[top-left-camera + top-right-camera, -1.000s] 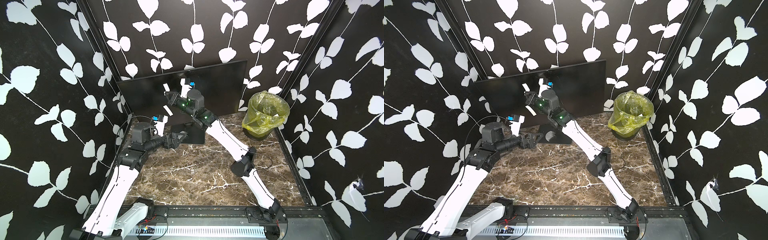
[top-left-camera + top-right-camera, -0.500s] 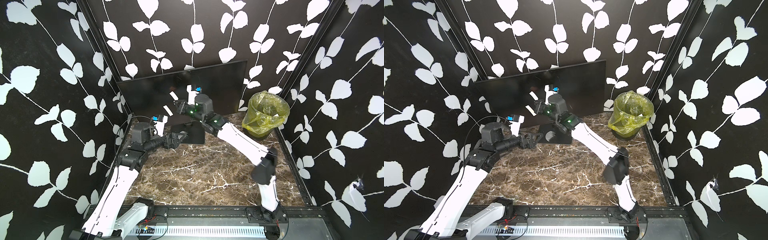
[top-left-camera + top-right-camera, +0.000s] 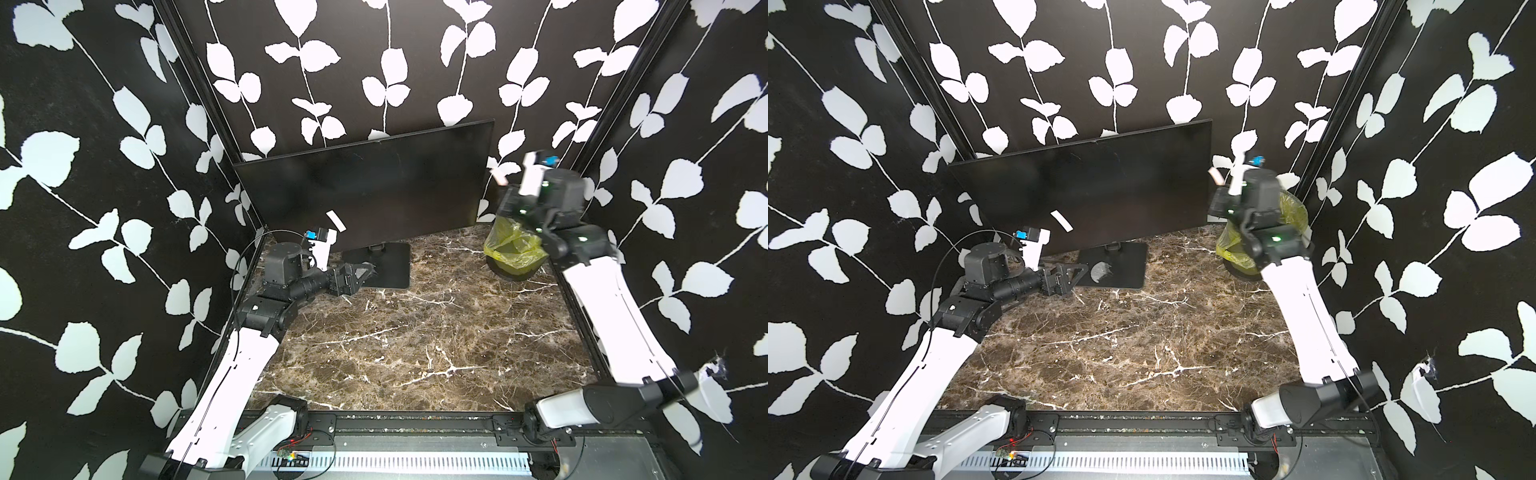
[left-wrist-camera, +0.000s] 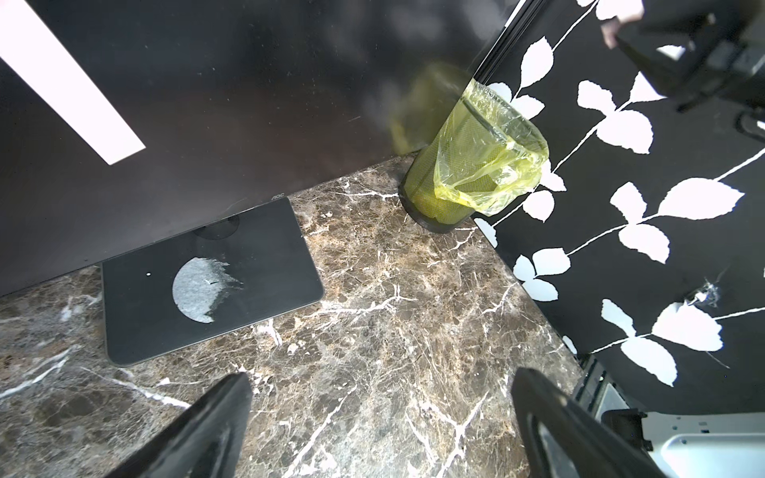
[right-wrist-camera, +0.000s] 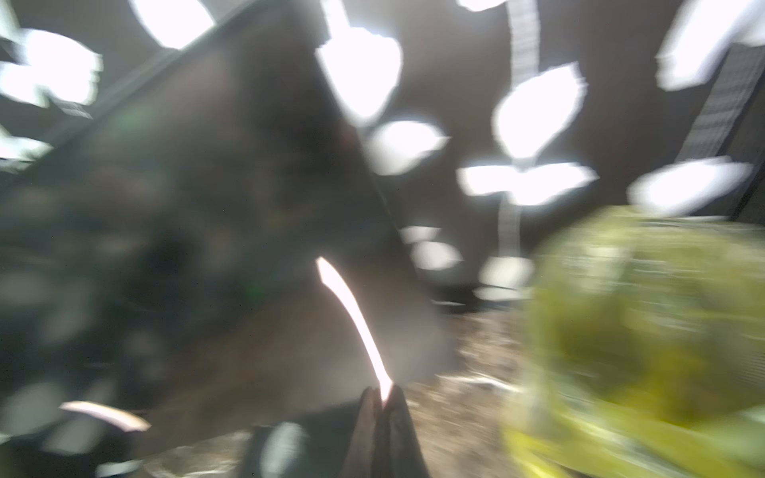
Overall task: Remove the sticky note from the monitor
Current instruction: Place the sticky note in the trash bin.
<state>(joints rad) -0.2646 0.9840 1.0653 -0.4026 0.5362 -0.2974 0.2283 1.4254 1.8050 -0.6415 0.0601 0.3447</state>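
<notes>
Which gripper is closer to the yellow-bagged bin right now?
Right. The right gripper, jaws shut on a sticky note, hangs just above the bin; the left gripper is far off, at the monitor's base plate.

One monitor (image 3: 365, 183), two notes (image 3: 498, 176), one bin (image 3: 515, 253), two arms (image 3: 237, 374) (image 3: 598, 307).

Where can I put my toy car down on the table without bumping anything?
The whole middle and front of the marble table is bare, down to the front rail. A bare strip also lies between the monitor's base plate and the bin. Crowded: the left gripper by the base plate, and the right gripper up near the bin.
</notes>
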